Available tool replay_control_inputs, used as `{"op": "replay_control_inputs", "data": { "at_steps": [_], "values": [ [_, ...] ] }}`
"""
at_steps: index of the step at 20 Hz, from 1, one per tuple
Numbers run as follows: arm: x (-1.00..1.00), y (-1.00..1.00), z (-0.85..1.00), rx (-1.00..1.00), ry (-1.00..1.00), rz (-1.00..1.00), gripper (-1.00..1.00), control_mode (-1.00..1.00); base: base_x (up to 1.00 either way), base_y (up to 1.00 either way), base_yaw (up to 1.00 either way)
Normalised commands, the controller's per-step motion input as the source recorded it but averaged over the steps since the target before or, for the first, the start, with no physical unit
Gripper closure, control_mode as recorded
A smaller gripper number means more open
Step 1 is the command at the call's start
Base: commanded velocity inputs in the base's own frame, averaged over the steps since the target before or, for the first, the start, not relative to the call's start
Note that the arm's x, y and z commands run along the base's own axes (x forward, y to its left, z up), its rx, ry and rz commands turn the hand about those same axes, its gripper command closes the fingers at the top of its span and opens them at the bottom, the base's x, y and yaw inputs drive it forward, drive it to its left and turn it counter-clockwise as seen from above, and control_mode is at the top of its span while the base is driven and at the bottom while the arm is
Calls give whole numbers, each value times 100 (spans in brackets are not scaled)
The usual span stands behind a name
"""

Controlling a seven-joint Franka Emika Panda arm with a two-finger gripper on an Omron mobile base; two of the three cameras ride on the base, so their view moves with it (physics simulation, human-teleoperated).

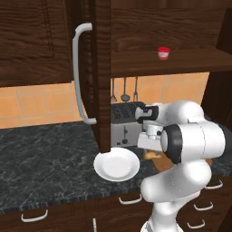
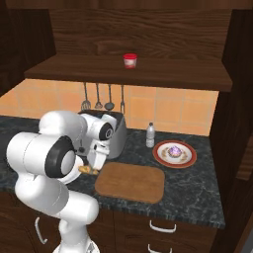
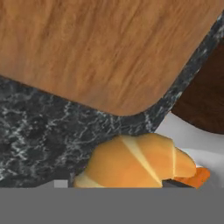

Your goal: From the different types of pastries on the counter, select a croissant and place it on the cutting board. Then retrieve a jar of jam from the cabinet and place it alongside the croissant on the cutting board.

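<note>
- Nearest me, the gripper (image 2: 88, 165) sits low by the board's left edge, jaws drawn in on the croissant (image 3: 135, 162); I judge it held.
- The croissant hangs over the counter (image 3: 39, 127), just short of the cutting board (image 2: 131, 183). I expect it light, soft and flaky, so I want a gentle pinch across its thick middle.
- Farther back, the purple-topped pastry (image 2: 174, 151) sits on its plate.
- Farthest, the jar of jam (image 2: 130, 60) stands on the cabinet (image 2: 123, 71) shelf; small, stiff, likely slick.
</note>
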Motion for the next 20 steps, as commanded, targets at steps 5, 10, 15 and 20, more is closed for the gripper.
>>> {"op": "replay_control_inputs", "data": {
  "at_steps": [5, 10, 15, 20],
  "values": [
    [34, -100, -16, 0, 5, -17, 100, -100, 0, 0, 0],
    [57, -100, 0, 0, 13, -16, 100, -100, 0, 0, 0],
    [61, -100, 1, 10, 5, -10, 100, -100, 0, 0, 0],
    [23, -73, -14, 27, -23, -3, 100, -100, 0, 0, 0]
  ]
}}
